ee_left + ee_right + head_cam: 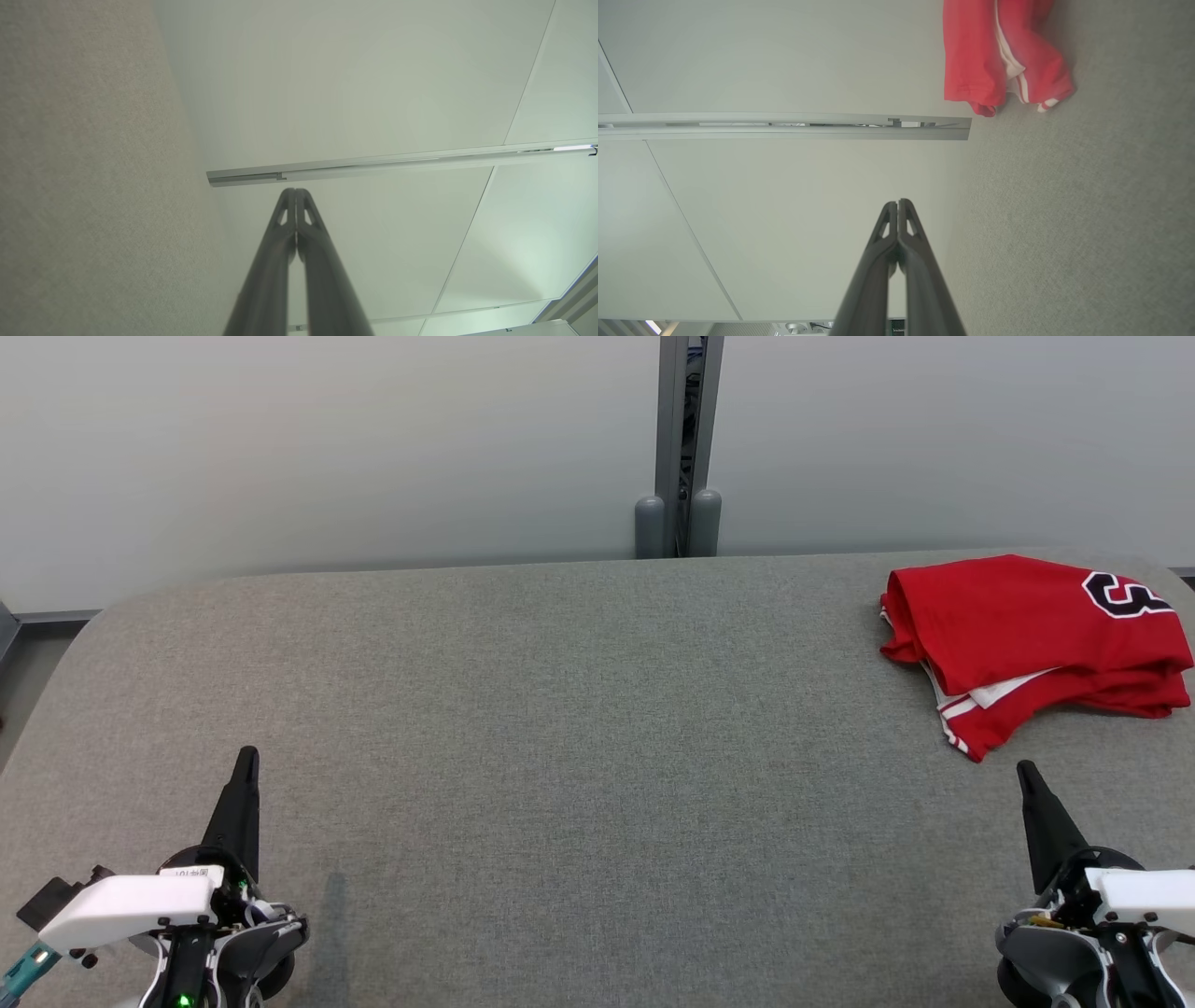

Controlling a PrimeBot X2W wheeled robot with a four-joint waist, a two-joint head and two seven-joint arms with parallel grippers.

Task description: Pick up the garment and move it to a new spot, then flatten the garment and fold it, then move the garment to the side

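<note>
Grey fabric table (112,691): is being left bare across its left and middle, so room is being kept for spreading and folding.
Dark left gripper (246,761): is being held low at the near left edge, fingers pressed together on nothing; in its wrist view (295,192) it is being pointed at the wall, apparently parked.
Metal post (689,448): is being seen behind the far edge.
Red garment (1027,625): is being kept at the far right, loosely folded in layers (980,51); whether it is awaiting pickup or already set aside cannot be told.
Dark right gripper (1025,770): is being held just short of the garment, not touching it, fingers pressed together and empty (898,203); it is being judged the nearer arm for any reach.
</note>
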